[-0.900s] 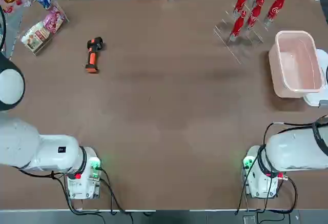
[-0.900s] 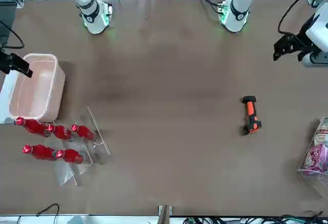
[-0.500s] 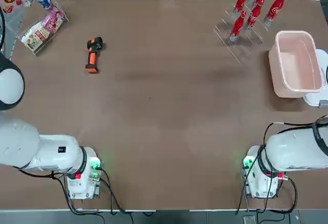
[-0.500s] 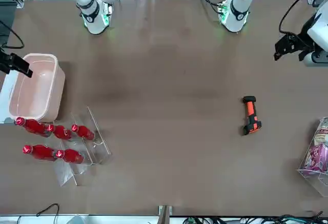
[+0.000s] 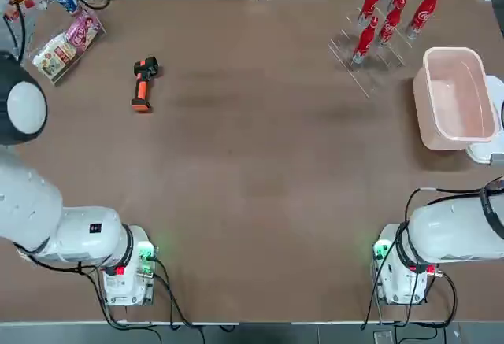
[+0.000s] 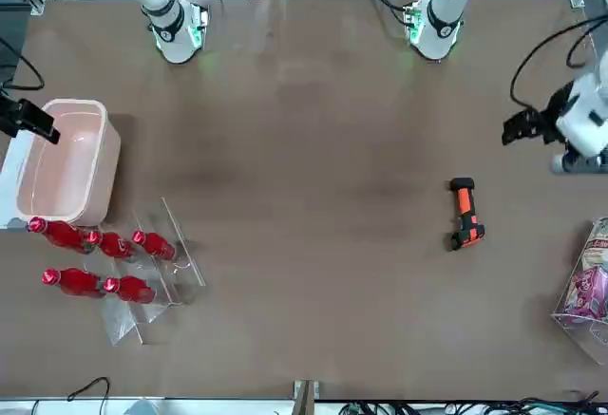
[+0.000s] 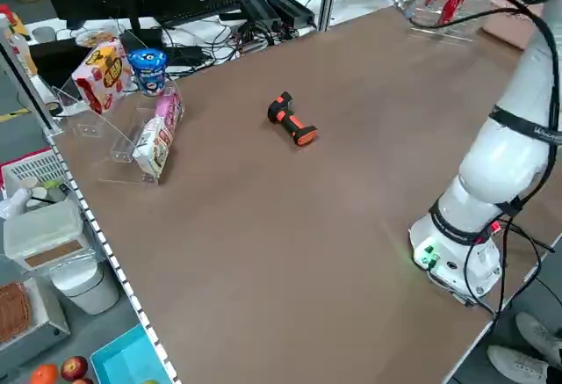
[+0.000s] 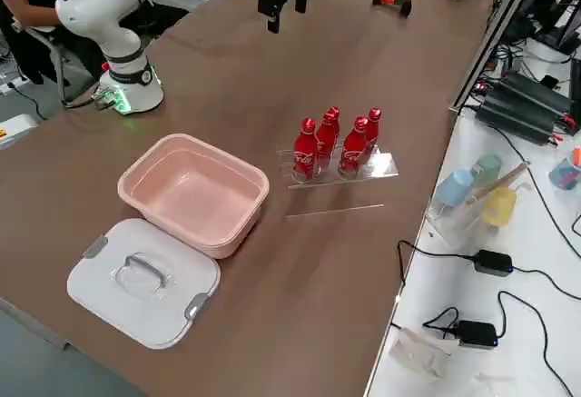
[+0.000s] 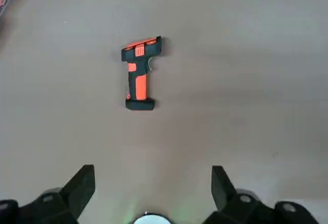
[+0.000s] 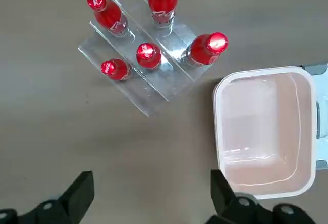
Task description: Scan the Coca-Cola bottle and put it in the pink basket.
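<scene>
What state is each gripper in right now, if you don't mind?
Left gripper: open, holding nothing.
Right gripper: open, holding nothing.

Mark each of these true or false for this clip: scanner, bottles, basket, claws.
1. The black-and-orange handheld scanner lies on the brown tabletop. True.
2. A red bottle with a red cap lies in the pale pink plastic basket. False: all five bottles are in the clear acrylic rack.
3. The left claw is gripping the scanner. False: it is open, with nothing between its fingers.
4. The right claw is open and holds nothing. True.
</scene>
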